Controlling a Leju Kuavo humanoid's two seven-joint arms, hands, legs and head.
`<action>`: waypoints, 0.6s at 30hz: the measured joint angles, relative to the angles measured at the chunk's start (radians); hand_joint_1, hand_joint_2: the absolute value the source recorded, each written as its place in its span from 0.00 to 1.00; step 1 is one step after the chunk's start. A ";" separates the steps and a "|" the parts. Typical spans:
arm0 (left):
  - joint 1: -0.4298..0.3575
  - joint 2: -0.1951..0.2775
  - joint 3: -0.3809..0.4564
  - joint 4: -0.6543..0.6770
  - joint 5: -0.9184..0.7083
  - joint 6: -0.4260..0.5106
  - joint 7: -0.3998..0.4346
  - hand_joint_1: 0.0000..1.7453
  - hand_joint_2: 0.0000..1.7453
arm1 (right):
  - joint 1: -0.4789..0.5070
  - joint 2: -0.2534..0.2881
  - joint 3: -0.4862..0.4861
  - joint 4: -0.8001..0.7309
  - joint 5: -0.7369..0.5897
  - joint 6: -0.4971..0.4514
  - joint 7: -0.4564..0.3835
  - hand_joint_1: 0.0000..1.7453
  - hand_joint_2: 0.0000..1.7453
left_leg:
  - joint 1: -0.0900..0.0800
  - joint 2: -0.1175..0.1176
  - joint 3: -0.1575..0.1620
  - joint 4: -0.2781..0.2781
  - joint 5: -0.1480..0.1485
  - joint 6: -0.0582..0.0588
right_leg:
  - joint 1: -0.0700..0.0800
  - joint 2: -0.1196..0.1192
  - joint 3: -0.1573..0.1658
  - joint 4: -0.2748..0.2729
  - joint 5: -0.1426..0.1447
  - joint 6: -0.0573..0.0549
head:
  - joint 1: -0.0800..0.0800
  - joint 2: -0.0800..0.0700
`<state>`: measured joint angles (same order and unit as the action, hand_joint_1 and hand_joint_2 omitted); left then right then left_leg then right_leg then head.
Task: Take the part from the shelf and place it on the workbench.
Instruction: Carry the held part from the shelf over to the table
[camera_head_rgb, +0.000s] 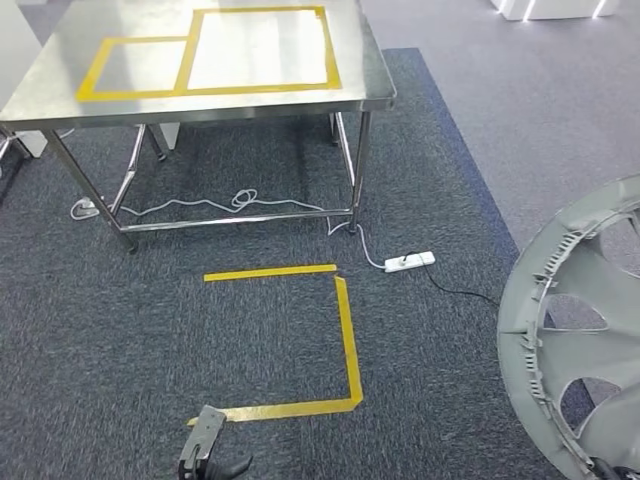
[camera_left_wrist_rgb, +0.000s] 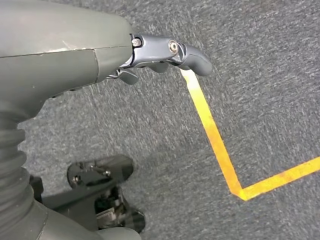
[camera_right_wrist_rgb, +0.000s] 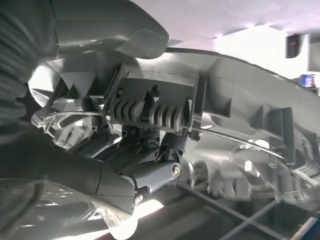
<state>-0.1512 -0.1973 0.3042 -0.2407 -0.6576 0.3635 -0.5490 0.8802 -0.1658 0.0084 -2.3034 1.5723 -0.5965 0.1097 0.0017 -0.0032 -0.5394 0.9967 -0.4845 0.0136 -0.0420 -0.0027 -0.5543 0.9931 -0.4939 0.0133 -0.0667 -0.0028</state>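
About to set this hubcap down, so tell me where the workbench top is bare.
The whole steel workbench top looks bare: both yellow tape rectangles, the larger one and the smaller one beside it, hold nothing. The right hand holds the hubcap off to the right. The left hand hangs low over the carpet. Underneath, a cable and power strip clutter the floor.

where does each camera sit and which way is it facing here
Head view: high on the body, looking forward and down at the steel table, floor tape and wheel cover; left hand at the bottom.
Left wrist view: behind the left hand, facing carpet and the same tape.
Right wrist view: behind the right hand, close against the wheel cover it holds.
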 joint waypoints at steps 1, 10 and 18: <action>0.000 -0.002 -0.001 0.000 -0.003 0.000 0.001 0.00 1.00 | 0.003 0.004 0.000 -0.002 0.001 -0.001 -0.008 1.00 1.00 | -0.001 0.000 0.001 -0.001 0.000 0.001 | 0.001 0.000 0.000 -0.004 0.001 -0.021 | 0.002 0.000; 0.000 -0.007 -0.002 0.000 -0.008 0.004 0.005 0.00 1.00 | 0.014 0.026 0.000 -0.002 0.000 -0.004 -0.014 1.00 1.00 | -0.014 0.001 -0.005 0.004 0.000 0.021 | -0.010 0.001 0.014 -0.019 0.022 0.042 | 0.001 0.000; 0.000 -0.008 -0.002 0.000 -0.011 0.003 0.005 0.00 1.00 | 0.017 0.032 0.000 -0.003 0.001 -0.005 -0.014 1.00 1.00 | -0.012 0.001 -0.005 0.004 0.001 0.021 | -0.009 0.001 0.012 -0.019 0.021 0.055 | 0.001 0.000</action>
<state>-0.1508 -0.2055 0.3021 -0.2407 -0.6683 0.3669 -0.5444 0.8976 -0.1336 0.0084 -2.3059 1.5728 -0.6013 0.0954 -0.0101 -0.0026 -0.5447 1.0004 -0.4834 0.0343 -0.0513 -0.0019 -0.5425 0.9744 -0.4730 0.0686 -0.0660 -0.0027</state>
